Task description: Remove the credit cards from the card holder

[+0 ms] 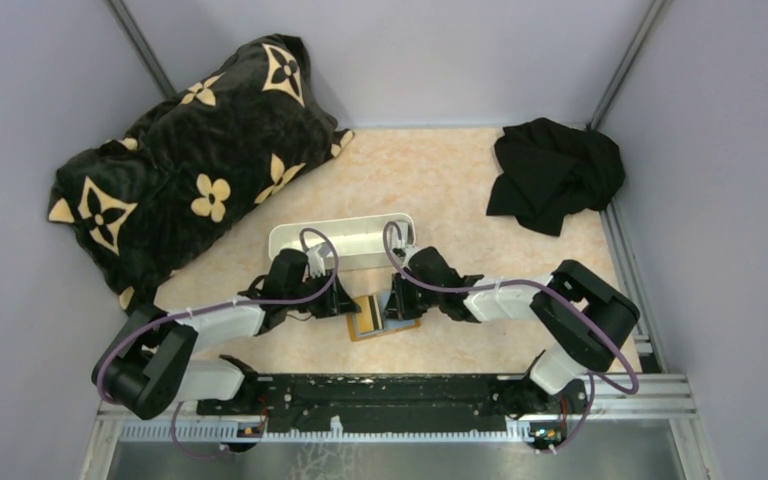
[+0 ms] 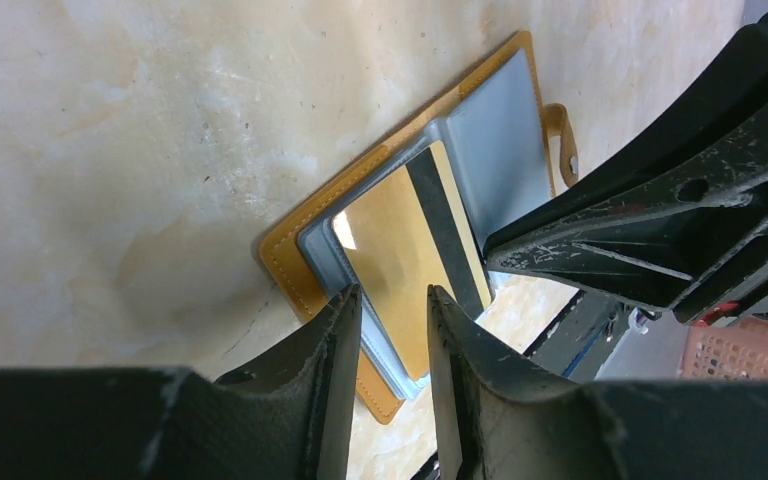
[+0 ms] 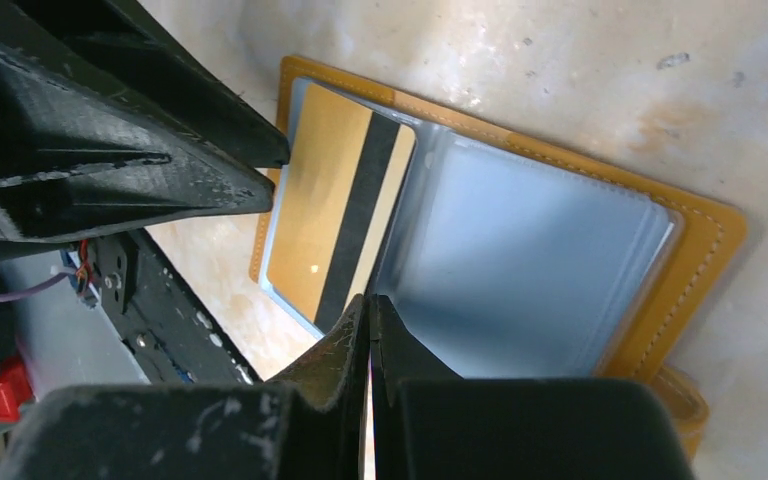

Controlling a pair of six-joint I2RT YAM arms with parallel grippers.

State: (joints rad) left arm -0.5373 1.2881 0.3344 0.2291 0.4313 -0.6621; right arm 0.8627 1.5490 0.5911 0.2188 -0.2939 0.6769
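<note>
The peach, marbled table (image 1: 440, 170) carries a big black blanket (image 1: 190, 170) with cream flower shapes at its far left, and a crumpled black cloth (image 1: 555, 175) at its far right. The left arm (image 1: 210, 325) and right arm (image 1: 550, 300) both reach inward and meet near the table's middle, just on the near side of a long white tray (image 1: 345, 240).

Between them the wallet (image 1: 375, 330) lies flat and opened out, orange rim around grey-blue sleeves. It is apart from the tray and near the front edge.

The left gripper (image 2: 394, 291) stands over the wallet's left edge with its fingers partly apart, a clear gap between them. The card shows through that gap. Whether the tips press on it I cannot tell.

The right gripper (image 3: 368, 298) is fully closed, fingers pressed flat together. Its tip sits at the wallet's fold, and nothing shows between the fingers.

The card (image 3: 335, 215) is gold with a black stripe, and lies in the sleeve on the left gripper's side. The other half shows only plain grey-blue sleeve.

A small snap tab (image 2: 560, 135) sticks out from the wallet's edge
</note>
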